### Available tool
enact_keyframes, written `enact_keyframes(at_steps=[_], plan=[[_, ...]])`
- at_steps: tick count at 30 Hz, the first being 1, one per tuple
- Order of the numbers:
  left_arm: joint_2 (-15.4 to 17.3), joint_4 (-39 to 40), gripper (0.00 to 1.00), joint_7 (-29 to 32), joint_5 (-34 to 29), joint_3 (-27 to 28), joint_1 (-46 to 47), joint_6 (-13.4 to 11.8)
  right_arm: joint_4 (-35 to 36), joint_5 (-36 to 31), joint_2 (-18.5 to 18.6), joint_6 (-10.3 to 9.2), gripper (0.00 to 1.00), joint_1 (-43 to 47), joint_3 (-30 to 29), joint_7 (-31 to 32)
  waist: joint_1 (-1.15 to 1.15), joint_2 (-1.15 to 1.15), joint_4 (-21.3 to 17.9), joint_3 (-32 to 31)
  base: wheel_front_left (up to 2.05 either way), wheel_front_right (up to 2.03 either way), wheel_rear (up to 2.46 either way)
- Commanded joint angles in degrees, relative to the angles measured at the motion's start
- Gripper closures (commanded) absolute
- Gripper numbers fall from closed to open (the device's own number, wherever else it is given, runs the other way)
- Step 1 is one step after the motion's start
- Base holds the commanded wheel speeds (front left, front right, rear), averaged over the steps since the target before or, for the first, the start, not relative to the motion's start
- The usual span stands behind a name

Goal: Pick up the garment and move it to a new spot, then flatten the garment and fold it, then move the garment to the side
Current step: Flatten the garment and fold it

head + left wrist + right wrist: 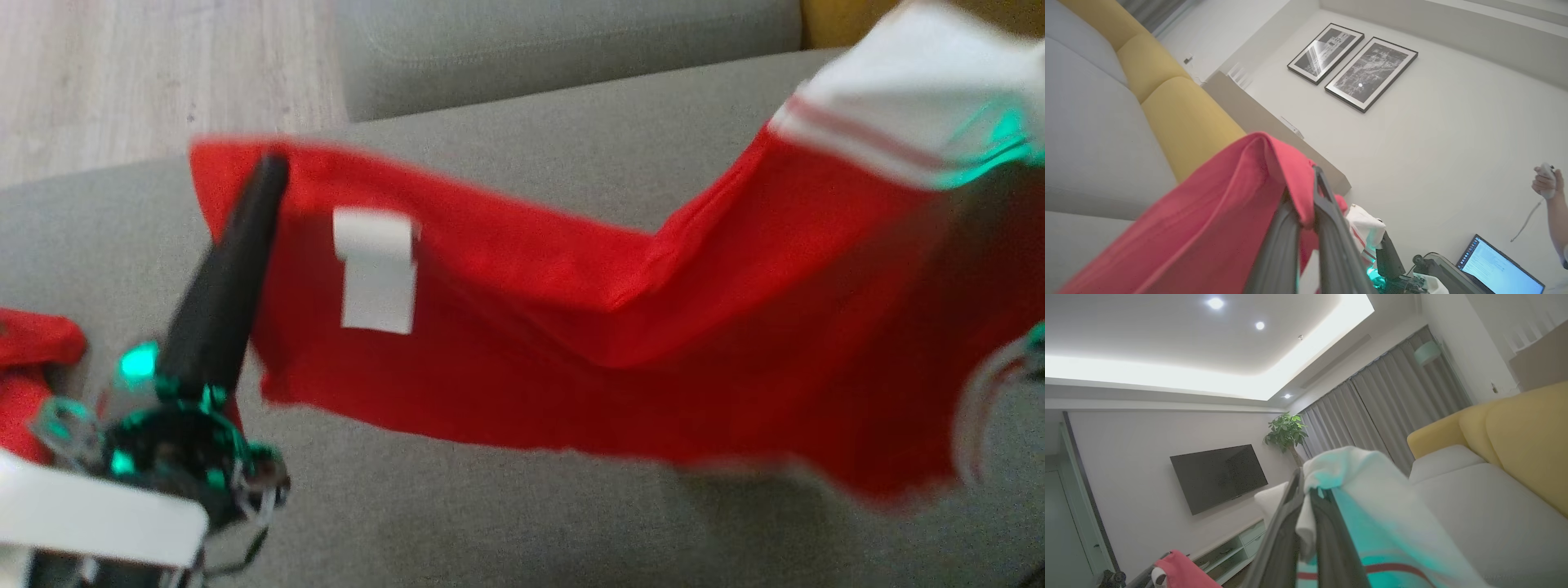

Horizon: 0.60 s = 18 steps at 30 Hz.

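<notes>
Pick-up done: garment (571, 327) hangs over sofa (490, 506), left tool (265, 175) and right tool (1306, 490) each clamped on an edge; placing, flattening, folding, siding remain.

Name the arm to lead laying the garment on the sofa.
Probably left: left hand grips the garment's red corner over bare sofa; right hand holds its white end toward the backrest.

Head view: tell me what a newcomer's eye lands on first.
A red garment hangs stretched across the middle, above the grey sofa. The left gripper pinches its red edge at the left; the right gripper pinches its white end at the right. A white label shows near the left.
</notes>
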<state>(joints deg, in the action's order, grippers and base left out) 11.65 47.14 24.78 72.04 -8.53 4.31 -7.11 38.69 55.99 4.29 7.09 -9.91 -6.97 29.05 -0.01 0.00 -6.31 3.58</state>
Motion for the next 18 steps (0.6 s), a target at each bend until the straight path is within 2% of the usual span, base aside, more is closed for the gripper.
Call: enact_keyframes(at_steps=[1,3,6,9,13,16,18], plan=[[0.08,3.12,1.0,1.42,0.48,1.82,6.6,-2.39,2.07,-0.16,-0.5,0.4,1.0,-6.26,-0.74,3.21,0.01,0.0,-0.17,1.35,0.0,0.0,0.0],[1.0,2.66,1.0,2.92,-0.46,2.73,12.24,-5.16,-0.1,-2.32,-1.04,0.4,1.0,-11.85,-3.19,7.09,0.01,0.0,-0.16,3.17,0.0,0.0,0.0],[3.48,-2.33,1.0,4.44,-3.39,4.53,21.6,-7.24,-8.29,-6.14,-1.35,0.4,1.0,-22.05,-5.99,10.87,0.01,0.0,-0.11,8.14,0.0,0.0,0.0],[6.08,-11.89,1.0,4.95,-6.54,5.71,32.09,-7.37,-18.91,-9.9,-1.38,0.4,1.0,-33.71,-6.44,10.28,0.01,0.0,0.68,14.86,0.0,0.0,0.0],[8.27,-32.01,1.0,5.03,-10.42,3.09,46.75,-3.52,-35.61,-14.11,-1.4,0.4,1.0,-49.89,-4.17,4.39,0.01,0.0,1.9,21.84,0.0,0.0,0.0],[7.56,-48.23,1.0,-0.58,-14.67,1.89,58.76,1.16,-49.13,-17.12,-1.4,0.4,1.0,-60.92,-4.08,-3.74,0.01,0.0,2.2,25.5,0.0,0.0,0.0],[6.67,-57.25,1.0,-6.86,-17.53,2.01,65.85,4.4,-56.45,-17.8,-1.4,0.4,1.0,-66.99,-3.65,-10.01,0.01,0.0,2.05,27.03,0.0,0.0,0.0]])
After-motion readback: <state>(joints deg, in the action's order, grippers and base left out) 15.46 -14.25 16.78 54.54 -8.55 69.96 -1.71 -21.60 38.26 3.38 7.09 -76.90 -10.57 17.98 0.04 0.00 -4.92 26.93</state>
